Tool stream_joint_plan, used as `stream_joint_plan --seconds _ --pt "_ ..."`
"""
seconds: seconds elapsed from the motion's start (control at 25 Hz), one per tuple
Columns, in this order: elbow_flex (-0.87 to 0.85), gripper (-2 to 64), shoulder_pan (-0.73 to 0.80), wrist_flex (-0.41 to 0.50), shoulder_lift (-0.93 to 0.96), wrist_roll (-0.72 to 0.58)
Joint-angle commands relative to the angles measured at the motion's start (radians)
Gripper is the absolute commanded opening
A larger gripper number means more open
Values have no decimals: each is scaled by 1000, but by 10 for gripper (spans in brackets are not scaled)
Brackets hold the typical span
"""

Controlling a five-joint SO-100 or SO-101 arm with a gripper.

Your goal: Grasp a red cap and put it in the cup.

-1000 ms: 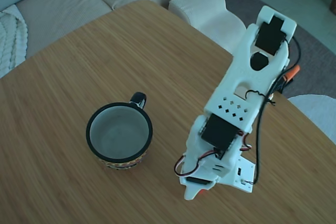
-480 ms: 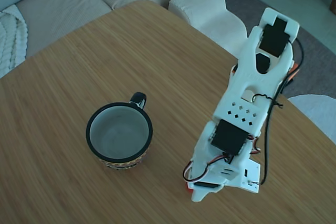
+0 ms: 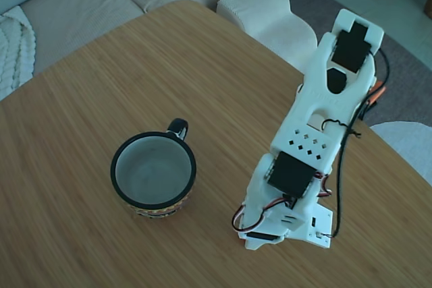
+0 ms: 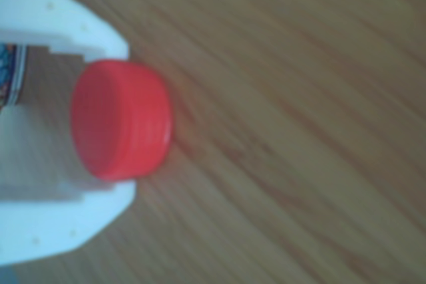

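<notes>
Bamboo-grain table (image 3: pixel 101 65). Hand (image 4: pixel 100 124) closed around red cap (image 4: pixel 123 119), grasp step; next: lift, carry over mug (image 3: pixel 153 175).

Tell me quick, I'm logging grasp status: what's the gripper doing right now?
Gripper: white fingers sit on both sides of the small round bright red plastic cap; the picture is blurred, but they are closed on it.

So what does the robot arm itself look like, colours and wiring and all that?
The arm is chunky white plastic with black motor blocks set into it and a patch of small diamond-shaped holes. Black cable runs down its right side in the fixed view, red and black wires loop near the claw, whose fingers are white.
</notes>
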State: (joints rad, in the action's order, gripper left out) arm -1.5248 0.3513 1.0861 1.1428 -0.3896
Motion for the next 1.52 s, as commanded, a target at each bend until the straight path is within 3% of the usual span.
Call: stream_joint_plan --seconds 0.0,0.16,0.6,0.76,1.16,1.48 --pt "20 132 -20 11 94 0" --pt "52 132 -72 34 149 0" --pt "244 133 -202 276 443 -8" --pt "279 133 -239 327 549 -8" --pt "314 133 -420 308 641 -9" --pt "393 133 -503 230 462 -11"
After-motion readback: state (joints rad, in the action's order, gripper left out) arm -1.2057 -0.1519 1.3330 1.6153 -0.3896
